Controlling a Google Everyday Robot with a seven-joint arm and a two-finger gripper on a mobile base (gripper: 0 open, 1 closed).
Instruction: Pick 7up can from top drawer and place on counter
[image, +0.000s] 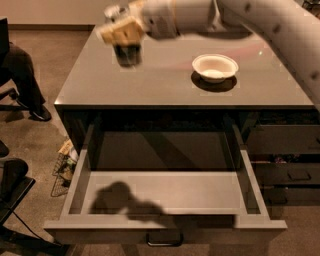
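Observation:
My gripper (121, 30) is at the top left of the camera view, raised over the left part of the counter (165, 82). It is shut on the 7up can (113, 11), of which the dark body shows below the tan fingers (127, 31). The top drawer (165, 192) stands pulled open below the counter. Its pale floor holds nothing but the arm's shadow. Its curved metal handle (164, 242) is at the front.
A white bowl (215, 67) sits on the counter right of the gripper. My arm (270, 22) crosses the top right. Dark drawer fronts (287, 150) are at the right. A seated person's leg (20, 75) and a wire basket (65, 167) are on the floor at the left.

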